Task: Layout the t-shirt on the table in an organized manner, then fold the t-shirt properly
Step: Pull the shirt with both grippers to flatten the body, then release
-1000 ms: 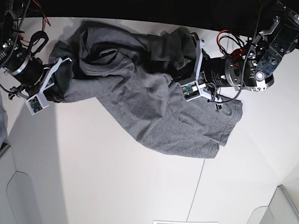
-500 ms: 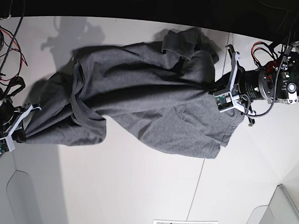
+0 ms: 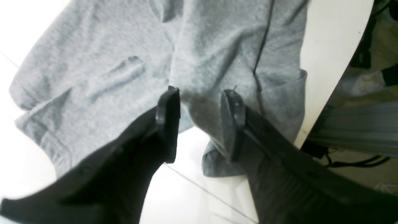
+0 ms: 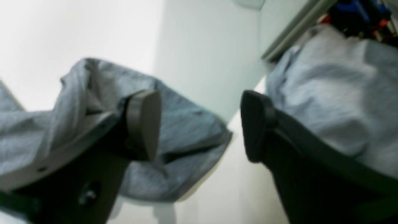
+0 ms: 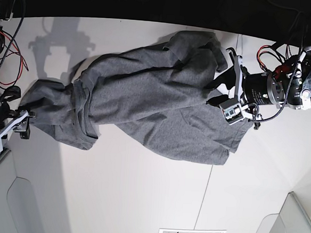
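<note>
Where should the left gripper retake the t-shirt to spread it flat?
Probably the hemmed corner of the t-shirt lying on the table just under the open left gripper; come straight down from above, since that edge lies flat and free.

Black arms, red wiring, white gripper (image 5: 225, 89) frames.

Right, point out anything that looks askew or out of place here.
The t-shirt is stretched across the table but far from flat: twisted, with deep diagonal folds, one end bunched at the far edge. Both grippers, left and right, stand open.
</note>
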You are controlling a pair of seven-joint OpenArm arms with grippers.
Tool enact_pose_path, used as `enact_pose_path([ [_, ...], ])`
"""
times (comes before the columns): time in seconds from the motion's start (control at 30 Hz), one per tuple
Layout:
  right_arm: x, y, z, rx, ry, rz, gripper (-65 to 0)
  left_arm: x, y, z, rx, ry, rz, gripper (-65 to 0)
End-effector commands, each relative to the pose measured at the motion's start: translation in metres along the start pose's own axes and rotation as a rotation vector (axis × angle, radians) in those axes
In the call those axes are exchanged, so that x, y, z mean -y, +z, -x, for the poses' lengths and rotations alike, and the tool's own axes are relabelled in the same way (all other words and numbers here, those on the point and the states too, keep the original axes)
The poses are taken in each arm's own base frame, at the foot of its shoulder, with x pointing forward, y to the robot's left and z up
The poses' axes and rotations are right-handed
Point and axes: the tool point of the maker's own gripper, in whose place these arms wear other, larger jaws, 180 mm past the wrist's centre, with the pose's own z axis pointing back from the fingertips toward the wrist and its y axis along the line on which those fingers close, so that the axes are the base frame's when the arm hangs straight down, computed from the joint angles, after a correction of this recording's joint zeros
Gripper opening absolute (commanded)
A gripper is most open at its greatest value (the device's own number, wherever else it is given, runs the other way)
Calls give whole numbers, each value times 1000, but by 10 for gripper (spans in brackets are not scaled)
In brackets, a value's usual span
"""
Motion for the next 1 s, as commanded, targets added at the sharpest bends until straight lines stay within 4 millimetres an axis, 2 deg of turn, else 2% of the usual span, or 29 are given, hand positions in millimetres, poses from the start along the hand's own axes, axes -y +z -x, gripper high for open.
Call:
enact_pose_path([
  [0.0, 2, 3, -13, 46, -6, 4, -251, -6, 5, -10, 33, -13, -11, -405],
  [0.1, -28, 4, 4, 28, -78, -77, -251, -6, 5, -9, 26, -15, -13, -405],
  [0.27, -101, 15, 36, 6, -170, -262, -251, -10, 5, -5, 3, -40, -33, -405],
  [0.4, -131, 21, 58, -27, -234, -316, -251, -32, 5, 2, -9, -12, -135, -404],
  [0.5, -139, 20, 61, -22, -248, -316, -251, -49, 6, 2, 6, -11, -209, -395],
  [0.63, -122, 14, 54, 21, -232, -224, -251, -64, 4, -2, 19, 5, -249, -312],
  [0.7, -119, 13, 51, 28, -231, -209, -251, -72, 0, -7, 37, 18, -262, -306],
  [0.8, -121, 12, 52, 26, -236, -214, -251, -87, -11, -15, 70, 60, -283, -306],
  [0.97, -123, 9, 59, 10, -244, -219, -251, -108, -40, -10, 77, 176, -295, -306],
])
